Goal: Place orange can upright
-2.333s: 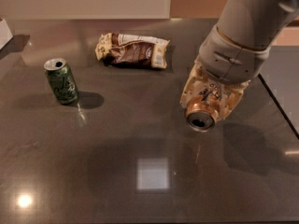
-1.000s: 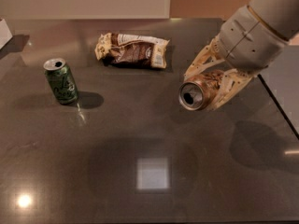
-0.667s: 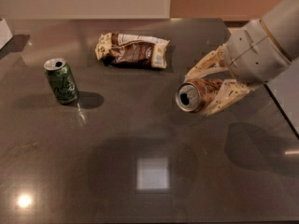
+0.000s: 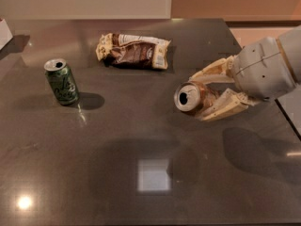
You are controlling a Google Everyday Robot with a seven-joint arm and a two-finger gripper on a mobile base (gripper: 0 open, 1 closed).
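one beige two-finger gripper [image 4: 202, 99], at 3 o'clock over the dark grey glossy table [image 4: 94, 173], is clamping its jaws around the slim orange-brown aluminium can [image 4: 190, 98]. the can is lying horizontal, its silver top facing 9 o'clock. a green aluminium can [image 4: 61, 81] is standing at 9 o'clock, and a crumpled brown-and-white snack bag [image 4: 134, 51] is lying at 12 o'clock.

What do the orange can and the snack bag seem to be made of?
The orange can, held sideways in the claw at right: likely aluminium, its silver top shines. The snack bag: probably plastic film, glossy and crinkled.
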